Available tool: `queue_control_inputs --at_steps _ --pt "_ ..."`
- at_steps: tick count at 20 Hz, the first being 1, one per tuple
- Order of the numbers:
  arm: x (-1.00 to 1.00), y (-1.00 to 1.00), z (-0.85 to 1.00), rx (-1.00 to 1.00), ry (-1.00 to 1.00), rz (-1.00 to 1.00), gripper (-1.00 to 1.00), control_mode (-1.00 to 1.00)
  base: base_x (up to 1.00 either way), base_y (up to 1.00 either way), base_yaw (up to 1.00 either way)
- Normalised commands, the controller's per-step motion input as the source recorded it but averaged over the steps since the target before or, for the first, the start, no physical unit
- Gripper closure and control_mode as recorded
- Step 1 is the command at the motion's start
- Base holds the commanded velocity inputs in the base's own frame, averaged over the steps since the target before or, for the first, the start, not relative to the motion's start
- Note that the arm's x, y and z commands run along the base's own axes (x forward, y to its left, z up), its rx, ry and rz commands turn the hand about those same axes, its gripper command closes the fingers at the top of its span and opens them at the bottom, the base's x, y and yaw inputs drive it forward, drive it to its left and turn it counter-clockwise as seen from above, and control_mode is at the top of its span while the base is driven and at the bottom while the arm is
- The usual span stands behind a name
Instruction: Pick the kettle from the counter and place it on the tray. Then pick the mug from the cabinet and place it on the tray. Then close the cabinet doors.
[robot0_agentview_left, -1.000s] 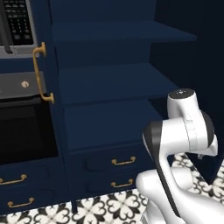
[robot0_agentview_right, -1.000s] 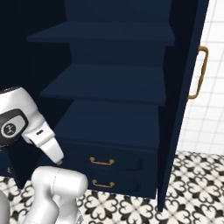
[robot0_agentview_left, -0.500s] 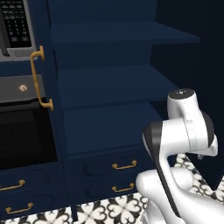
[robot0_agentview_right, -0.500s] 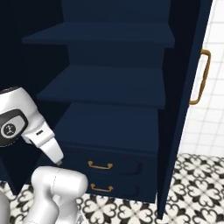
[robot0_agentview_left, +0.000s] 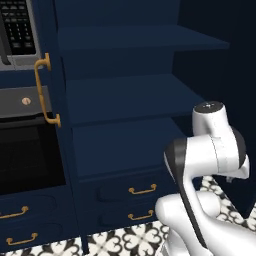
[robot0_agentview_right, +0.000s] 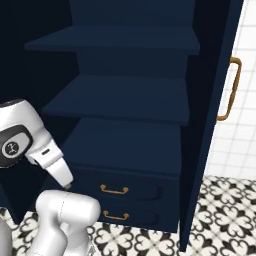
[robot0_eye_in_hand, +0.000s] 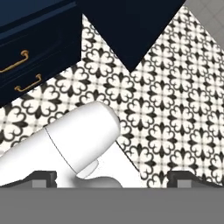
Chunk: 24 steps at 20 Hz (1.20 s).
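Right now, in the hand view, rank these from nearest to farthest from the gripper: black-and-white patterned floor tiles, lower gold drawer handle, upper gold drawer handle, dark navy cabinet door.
From the open gripper:
1. Patterned floor tiles, just ahead of the fingertips.
2. Lower gold drawer handle, upper left.
3. Upper gold drawer handle, just beyond.
Navy cabinet door, top centre: too close to call against the handles.

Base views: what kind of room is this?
Most likely a home kitchen. An open navy cabinet with bare shelves and gold-handled drawers stands beside a built-in oven with a microwave keypad above it, on a patterned black-and-white tile floor.
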Motion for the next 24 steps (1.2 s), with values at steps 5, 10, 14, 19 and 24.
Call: queue_control_inputs --at_steps 5,10,14,19,24 --pt "-0.5 -0.76 0.03 0.24 -0.21 -0.16 -1.0 -1.0 0.0 0.0 0.0" --pt "-0.18 -0.96 0.22 0.22 -0.33 -0.15 -1.0 -1.0 0.0 0.0 0.0" --pt "-0.09 -1.0 0.11 0.15 -0.42 -0.08 -1.0 -1.0 0.0 0.0 0.0" --pt "-0.15 -0.73 0.0 0.14 -0.48 -0.17 -1.0 -1.0 0.0 0.0 0.0" --pt "0.0 -0.87 0.0 0.21 -0.43 -0.09 -1.0 -1.0 0.0 0.0 0.0"
